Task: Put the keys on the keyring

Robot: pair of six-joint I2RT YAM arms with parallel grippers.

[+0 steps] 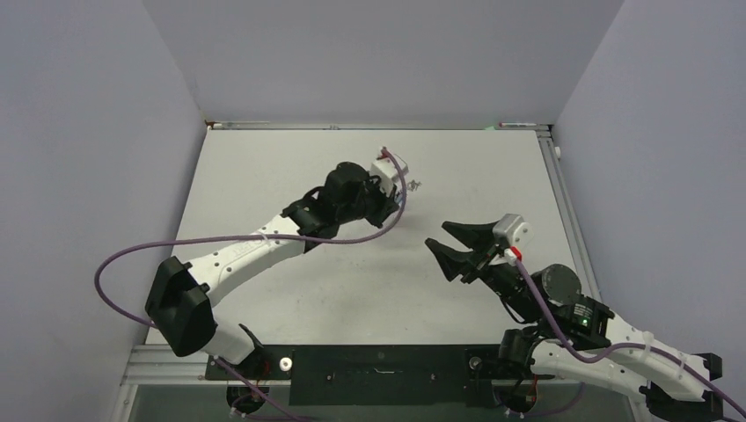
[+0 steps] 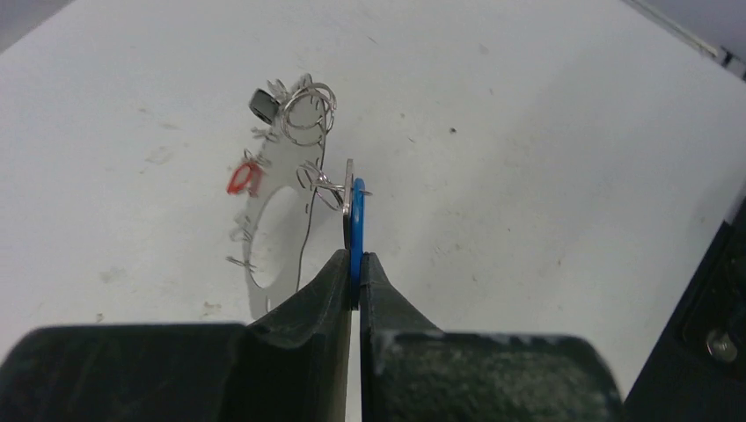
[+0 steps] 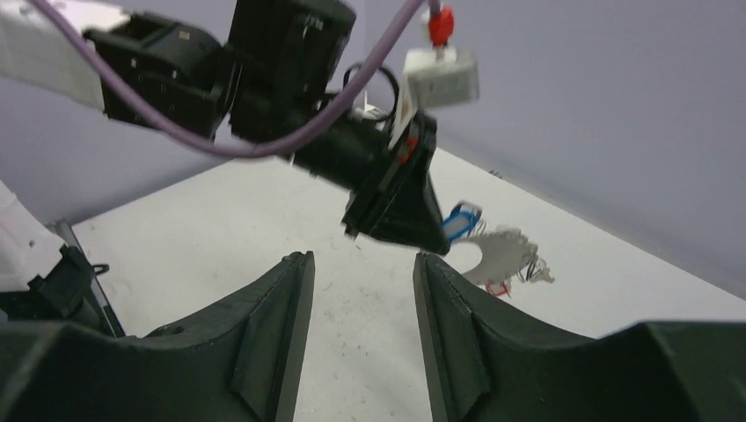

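Jaws, left gripper (image 1: 393, 207): closed flat on the blue-tagged key. Jaws, right gripper (image 1: 437, 236): standing apart, nothing between them.

Top external view.
- Left arm reaches over the white table (image 1: 290, 158) to its far middle, gripper tip held well above the table, pointing mostly sideways, by a small glint of wire.
- That glint is the keyring (image 1: 412, 185), too small here to read.
- Right gripper hovers well apart from it, nearer the bases, fingers turned toward the left one.

Left wrist view.
- Two dark fingers (image 2: 325, 290) pinch the blue tag edge-on, and the blue-tagged key (image 2: 356, 224) stands upright beyond the tips.
- Its metal part meets a small split ring (image 2: 322, 180) on the right edge of the grey keyring plate (image 2: 283, 167). The wire has entered the key's hole.
- Red-tagged key (image 2: 244, 178) sits at the plate's left edge.
- Dark-headed key (image 2: 262, 105) sits at the far edge, beside a larger ring (image 2: 308, 110).
- Both look attached, though this is not certain.

Right wrist view.
- Own fingers (image 3: 281, 334) are wide and empty, framing the left gripper (image 3: 396, 215).
- Blue tag (image 3: 459, 220) shows at its tip, the plate (image 3: 506, 251) just beyond, a red spot beneath.

Step in hand, judged: the blue key, likely the last, is already on its ring, and the keyring hangs from it in the air.

Next move calls for lowering the keyring to the table and letting go.
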